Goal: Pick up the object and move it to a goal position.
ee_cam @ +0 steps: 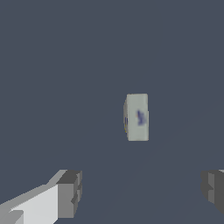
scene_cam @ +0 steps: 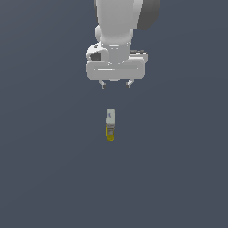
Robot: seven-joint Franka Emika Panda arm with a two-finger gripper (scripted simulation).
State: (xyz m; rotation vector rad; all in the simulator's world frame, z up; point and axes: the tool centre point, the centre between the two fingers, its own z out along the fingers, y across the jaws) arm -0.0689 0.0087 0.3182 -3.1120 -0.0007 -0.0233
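The object (scene_cam: 110, 124) is a small slim box standing on the dark floor, white with bluish marks at its upper end and yellow at its lower end. My gripper (scene_cam: 116, 84) hangs above it, a clear gap apart, open with nothing between the fingers. In the wrist view the object's white end (ee_cam: 137, 117) with a blue mark shows, with my two fingertips (ee_cam: 70, 192) spread wide to either side of the frame. The gripper's midpoint (ee_cam: 142, 192) lies a little off the object's line.
A plain dark grey floor (scene_cam: 44, 169) fills both views. The white arm body (scene_cam: 116, 26) rises above the gripper. Nothing else shows.
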